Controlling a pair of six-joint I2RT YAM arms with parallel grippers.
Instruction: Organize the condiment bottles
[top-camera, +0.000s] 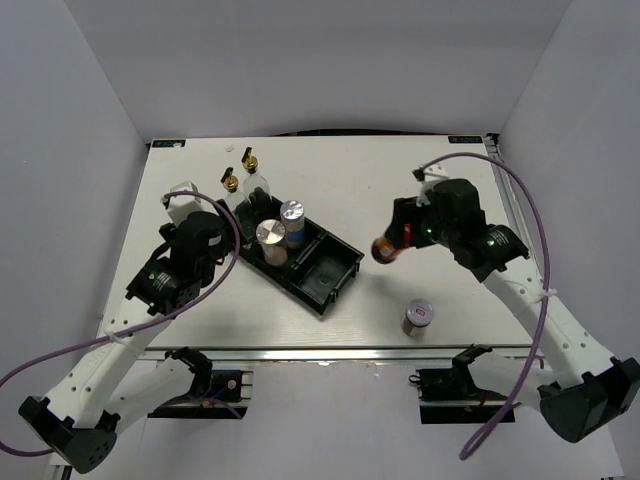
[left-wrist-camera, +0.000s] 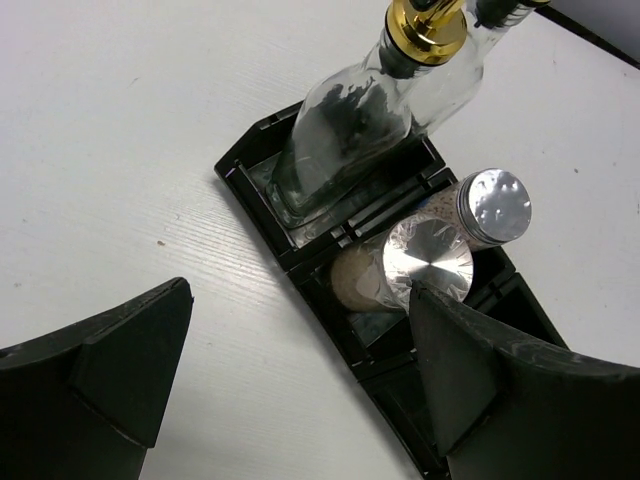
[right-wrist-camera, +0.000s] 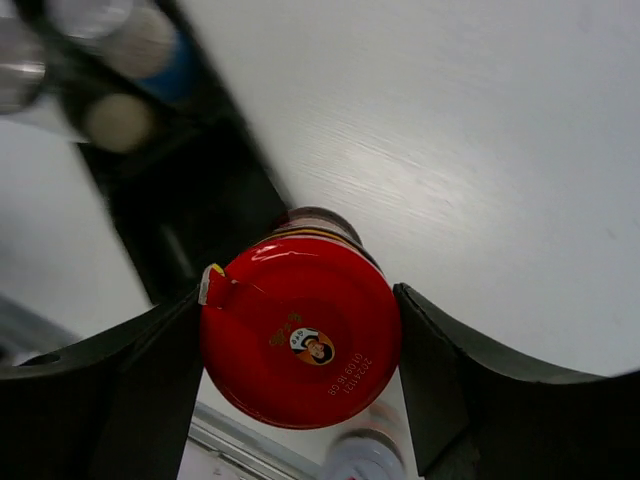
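A black three-compartment tray (top-camera: 345, 262) lies at the table's middle. Two silver-lidded shaker jars (top-camera: 270, 238) (top-camera: 291, 212) stand in its middle compartment. A clear glass bottle with a gold spout cap (left-wrist-camera: 345, 130) stands in the tray's far-left compartment, and a second one (left-wrist-camera: 455, 80) is right behind it. My left gripper (top-camera: 218, 243) is open and empty over the table just left of the tray, also shown in the left wrist view (left-wrist-camera: 300, 360). My right gripper (right-wrist-camera: 300, 345) is shut on the red-lidded jar (right-wrist-camera: 300, 320) and holds it tilted right of the tray (top-camera: 385, 250).
A small jar with a silver and red top (top-camera: 418, 316) stands on the table near the front right. The tray's right compartment (top-camera: 325, 270) holds nothing. White walls close in the table on three sides.
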